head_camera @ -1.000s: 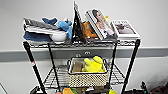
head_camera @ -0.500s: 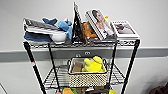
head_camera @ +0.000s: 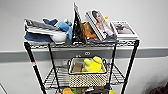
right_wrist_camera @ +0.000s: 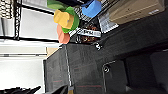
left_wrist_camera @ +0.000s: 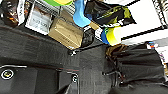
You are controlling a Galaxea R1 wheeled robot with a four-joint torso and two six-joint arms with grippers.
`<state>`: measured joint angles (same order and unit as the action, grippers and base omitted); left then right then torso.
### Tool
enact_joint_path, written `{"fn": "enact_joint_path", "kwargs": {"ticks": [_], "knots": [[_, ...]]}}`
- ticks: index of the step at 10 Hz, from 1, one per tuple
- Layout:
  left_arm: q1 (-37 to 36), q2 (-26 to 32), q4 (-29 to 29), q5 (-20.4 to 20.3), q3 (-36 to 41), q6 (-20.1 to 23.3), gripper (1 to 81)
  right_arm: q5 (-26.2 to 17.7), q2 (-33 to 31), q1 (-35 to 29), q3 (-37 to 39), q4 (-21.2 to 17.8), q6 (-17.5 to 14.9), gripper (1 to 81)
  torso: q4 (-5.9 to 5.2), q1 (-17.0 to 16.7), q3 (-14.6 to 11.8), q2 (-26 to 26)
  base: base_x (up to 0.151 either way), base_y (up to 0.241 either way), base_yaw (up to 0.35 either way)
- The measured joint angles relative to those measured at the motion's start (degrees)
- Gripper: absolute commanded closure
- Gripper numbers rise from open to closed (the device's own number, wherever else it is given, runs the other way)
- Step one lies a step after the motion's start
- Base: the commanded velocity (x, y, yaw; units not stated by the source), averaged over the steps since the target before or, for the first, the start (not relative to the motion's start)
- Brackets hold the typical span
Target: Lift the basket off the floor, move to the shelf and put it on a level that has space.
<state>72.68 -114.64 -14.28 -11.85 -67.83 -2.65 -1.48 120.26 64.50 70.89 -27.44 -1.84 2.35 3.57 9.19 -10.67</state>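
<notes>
Head view: the shelf (head_camera: 33, 65), a wire rack on thin black poles, stands against a pale wall. The basket (head_camera: 87, 79), cream and woven, sits on the level (head_camera: 53, 79), a silvery wire-grid tier below the top one, between the poles and toward the front edge. Inside the basket lie a yellow soft toy (head_camera: 93, 65) and a brown block (head_camera: 77, 67), side by side. The top tier carries books (head_camera: 100, 23), some leaning and one lying flat at the right end, a white bowl (head_camera: 58, 37), a blue toy (head_camera: 65, 26) and a stack of flat items at the left end. Coloured objects show beneath the basket's tier, too cropped to identify. Left wrist view: the floor (left_wrist_camera: 45, 50), dark carpet, with a cardboard box (left_wrist_camera: 65, 32) resting on it beside the foot of the rack, and a blue block (left_wrist_camera: 80, 12) above the box. Right wrist view: the same carpet, with a yellow block (right_wrist_camera: 62, 18), a green one just behind it and an orange one below, all close to the rack's lower tier. The right claw is open; whether the left claw is open or closed cannot be told from these views.
</notes>
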Motion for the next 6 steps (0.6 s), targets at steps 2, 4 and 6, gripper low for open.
{"fn": "enact_joint_path", "kwargs": {"ticks": [2, 4, 6], "knots": [[4.02, -4.10, 1.44, -2.34, -6.12, -0.02, 1.0, 0.44, 3.39, 2.63, 3.84, 1.89, 0.00, 1.0, 0.00, -0.02, -0.02, -0.02, 0.000, 0.000, 0.000], [6.40, -7.72, 2.34, -3.24, -11.69, -0.02, 1.0, 0.43, 5.84, 4.93, 8.35, 2.96, 0.00, 1.0, 0.00, -0.06, -0.02, -0.05, 0.000, 0.000, 0.000], [7.96, -10.83, 2.56, -3.96, -16.59, 0.00, 1.0, 0.63, 8.22, 6.86, 12.35, 3.77, -0.05, 1.0, 0.00, -0.06, -0.05, -0.06, 0.000, 0.000, 0.000]]}}
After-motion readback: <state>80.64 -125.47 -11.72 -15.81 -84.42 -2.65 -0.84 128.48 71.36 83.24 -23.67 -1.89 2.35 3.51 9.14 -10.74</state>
